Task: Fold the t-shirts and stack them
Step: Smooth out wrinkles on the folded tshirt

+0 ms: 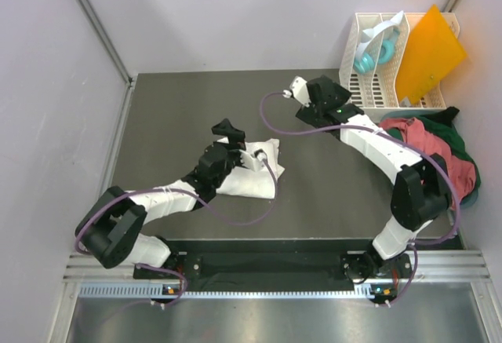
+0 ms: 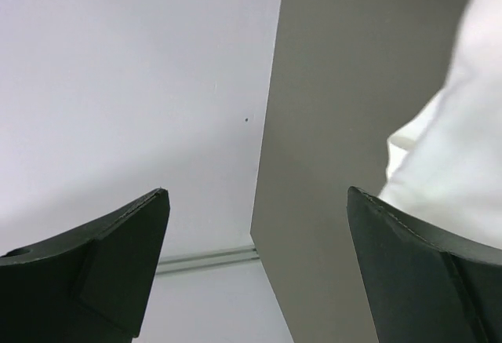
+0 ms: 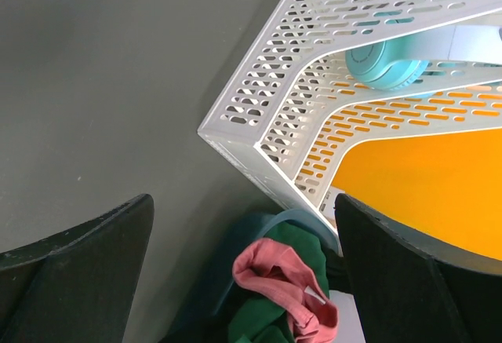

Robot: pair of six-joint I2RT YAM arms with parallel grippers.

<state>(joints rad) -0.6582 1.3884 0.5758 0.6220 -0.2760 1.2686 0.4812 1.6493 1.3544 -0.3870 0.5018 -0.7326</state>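
Note:
A folded white t-shirt (image 1: 252,176) lies on the dark table (image 1: 172,123), left of centre. My left gripper (image 1: 228,130) hovers at its far left corner, open and empty. In the left wrist view the left gripper (image 2: 257,191) frames bare table and wall, with the white t-shirt (image 2: 463,147) just right of the right finger. A salmon-red t-shirt (image 1: 427,145) and a dark green t-shirt (image 1: 461,148) lie crumpled together at the right edge. My right gripper (image 1: 333,101) hangs open left of that pile. In the right wrist view the right gripper (image 3: 243,199) stands clear of the salmon-red t-shirt (image 3: 282,276) and green t-shirt (image 3: 294,241), touching neither.
A white slatted rack (image 1: 369,84) stands at the back right, holding an orange sheet (image 1: 430,52) and teal headphones (image 1: 367,60). Its corner (image 3: 235,131) lies close ahead of my right fingers. A teal rim (image 3: 274,221) curves round the crumpled pile. Walls enclose the table.

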